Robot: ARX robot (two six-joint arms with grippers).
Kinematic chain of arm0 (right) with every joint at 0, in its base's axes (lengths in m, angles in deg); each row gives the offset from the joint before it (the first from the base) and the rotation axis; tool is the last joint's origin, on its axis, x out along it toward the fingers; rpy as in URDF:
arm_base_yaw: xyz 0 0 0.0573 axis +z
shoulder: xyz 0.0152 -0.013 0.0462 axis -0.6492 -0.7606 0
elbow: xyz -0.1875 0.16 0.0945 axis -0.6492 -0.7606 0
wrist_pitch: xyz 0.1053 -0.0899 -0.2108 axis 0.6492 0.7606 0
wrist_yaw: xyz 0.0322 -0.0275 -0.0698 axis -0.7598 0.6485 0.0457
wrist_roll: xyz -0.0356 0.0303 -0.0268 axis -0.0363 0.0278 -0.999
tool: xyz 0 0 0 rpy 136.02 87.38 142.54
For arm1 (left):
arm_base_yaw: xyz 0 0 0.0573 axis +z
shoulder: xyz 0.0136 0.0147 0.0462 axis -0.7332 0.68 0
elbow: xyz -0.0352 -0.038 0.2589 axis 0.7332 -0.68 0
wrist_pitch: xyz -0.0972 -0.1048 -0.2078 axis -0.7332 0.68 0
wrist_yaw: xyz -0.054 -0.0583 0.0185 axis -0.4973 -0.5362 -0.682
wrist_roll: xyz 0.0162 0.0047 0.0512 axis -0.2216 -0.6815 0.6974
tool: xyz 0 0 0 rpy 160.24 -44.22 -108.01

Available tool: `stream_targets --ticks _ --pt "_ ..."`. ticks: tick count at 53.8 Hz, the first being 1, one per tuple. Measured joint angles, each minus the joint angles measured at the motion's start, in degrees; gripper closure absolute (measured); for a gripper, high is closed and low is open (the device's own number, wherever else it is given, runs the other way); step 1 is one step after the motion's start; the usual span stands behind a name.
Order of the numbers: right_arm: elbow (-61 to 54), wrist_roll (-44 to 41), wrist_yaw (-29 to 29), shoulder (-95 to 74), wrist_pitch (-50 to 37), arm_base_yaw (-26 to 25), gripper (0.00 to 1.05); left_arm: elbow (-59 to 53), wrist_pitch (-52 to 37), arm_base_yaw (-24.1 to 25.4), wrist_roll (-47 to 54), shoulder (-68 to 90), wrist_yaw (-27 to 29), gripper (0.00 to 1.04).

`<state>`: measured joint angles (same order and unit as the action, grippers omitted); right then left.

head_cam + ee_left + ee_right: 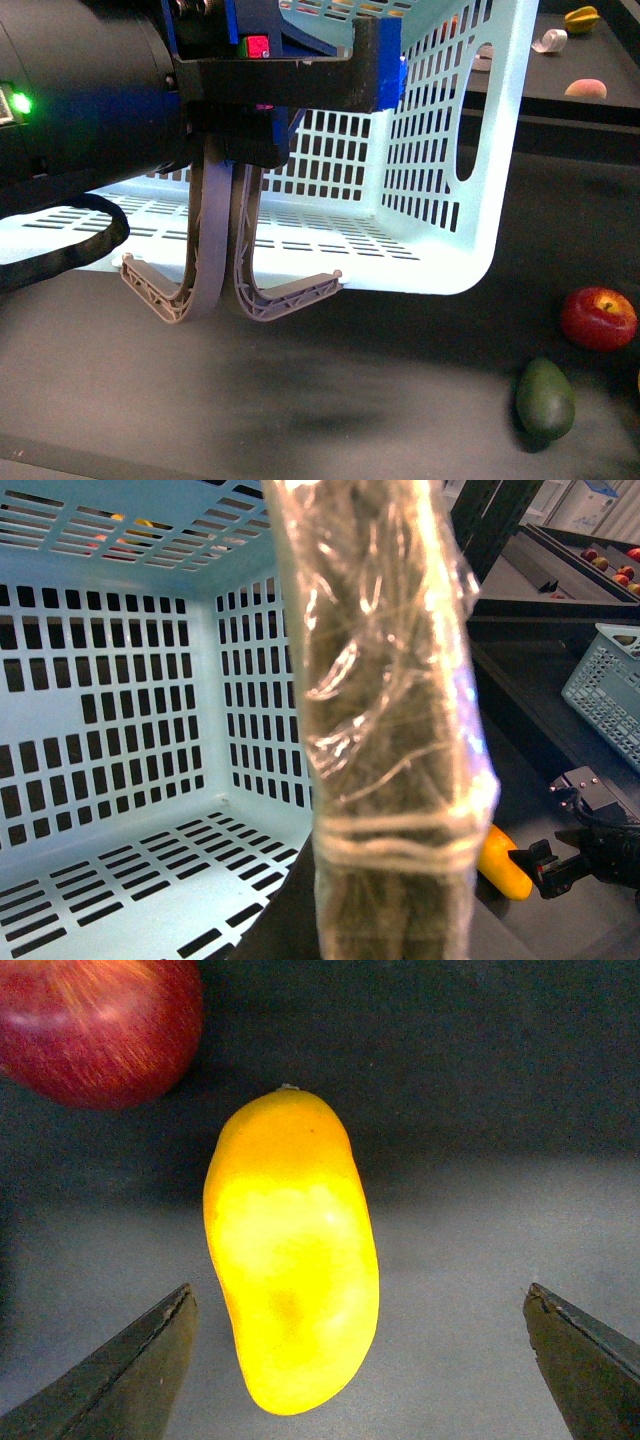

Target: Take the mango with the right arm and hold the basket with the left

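The pale aqua basket (430, 150) is upright, its two grey-brown handles (205, 285) raised and drawn together. My left gripper (372, 62) is shut on the basket's two handles; in the left wrist view its plastic-wrapped finger (390, 730) stands in front of the basket's slotted inside (100, 730). The yellow-orange mango (290, 1250) lies on the table between the wide-apart fingers (130, 1370) of my open right gripper (358, 1292), touching neither. The left wrist view also shows the mango (503, 863) with the right gripper (575, 865) just beside it.
A red apple (598, 318) lies close to the mango's far end and shows again as the apple (100, 1025). A dark green fruit (545, 398) lies in front of it. Small fruits (585, 90) sit on a back shelf. A grey-blue crate (610, 685) stands far right.
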<state>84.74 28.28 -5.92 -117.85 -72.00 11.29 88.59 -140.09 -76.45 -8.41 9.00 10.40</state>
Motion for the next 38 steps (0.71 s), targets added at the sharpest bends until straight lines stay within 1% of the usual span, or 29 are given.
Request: stream_targets --ticks 20,38 --pt "5.84 -0.59 0.68 -6.49 1.68 0.00 0.08 0.00 0.00 0.00 0.00 0.00 0.04 0.97" --pt "10.12 -0.52 1.44 -10.75 2.60 1.57 0.08 0.00 0.00 0.00 0.00 0.00 0.02 0.97"
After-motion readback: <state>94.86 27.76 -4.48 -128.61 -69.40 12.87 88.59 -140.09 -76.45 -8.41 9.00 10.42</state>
